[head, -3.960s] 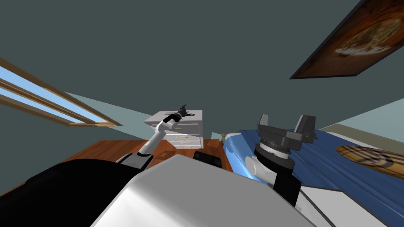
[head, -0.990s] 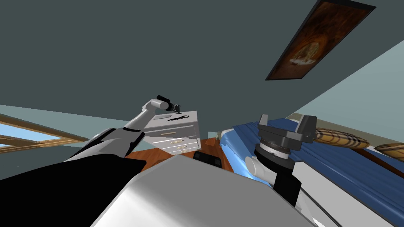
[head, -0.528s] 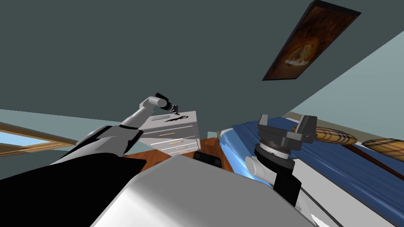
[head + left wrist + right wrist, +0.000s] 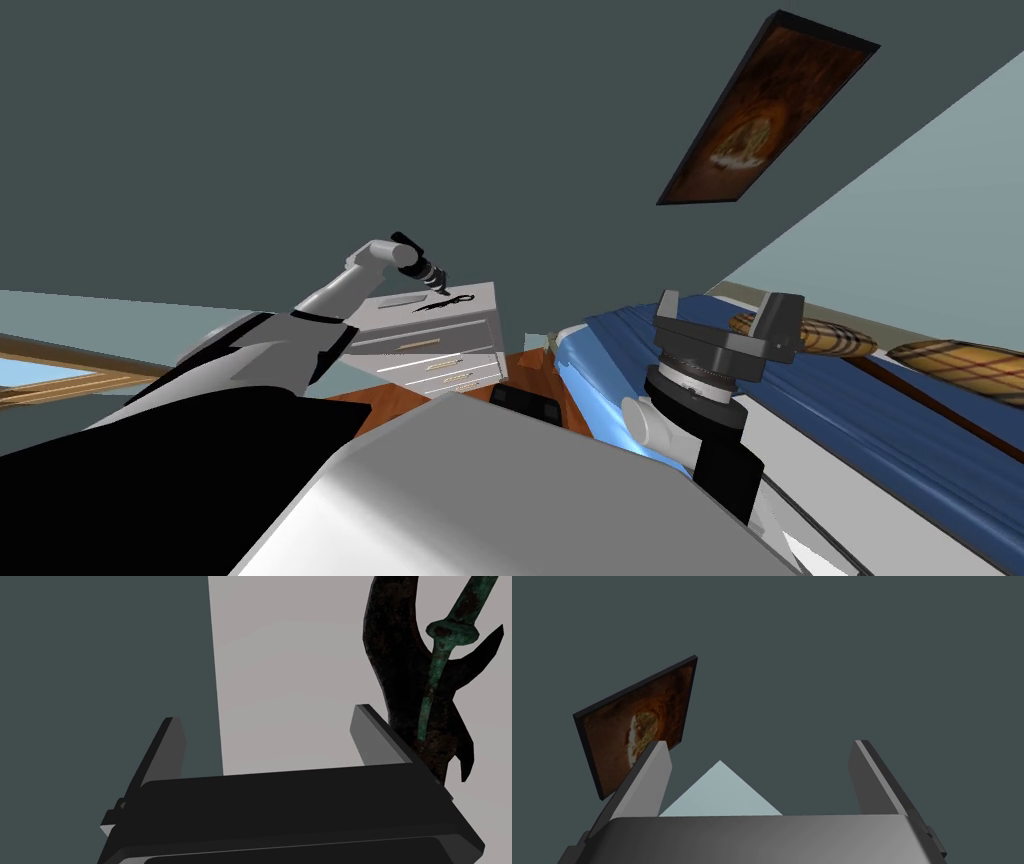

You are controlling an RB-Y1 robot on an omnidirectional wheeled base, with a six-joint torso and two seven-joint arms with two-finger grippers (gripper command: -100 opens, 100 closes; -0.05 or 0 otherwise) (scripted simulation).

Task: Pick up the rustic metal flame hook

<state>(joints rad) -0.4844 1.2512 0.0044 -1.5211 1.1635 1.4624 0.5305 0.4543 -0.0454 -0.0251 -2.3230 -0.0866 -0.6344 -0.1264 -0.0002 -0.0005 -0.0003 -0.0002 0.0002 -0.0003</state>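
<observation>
Left tool (image 4: 267, 716) hung open and empty beside a dark, rusty flame-shaped metal hook (image 4: 430, 701).
The right tool (image 4: 725, 305) stood open. The hook lay on the pale grey drawer chest (image 4: 480, 340), just outside one finger, long axis roughly along the fingers; a sideways shift to straddle it seemed needed.

Dark teal-grey wall (image 4: 400, 120), framed brown picture (image 4: 765, 110), grey drawer chest (image 4: 468, 332), blue-covered bed (image 4: 850, 400), wooden floor (image 4: 390, 390)
</observation>
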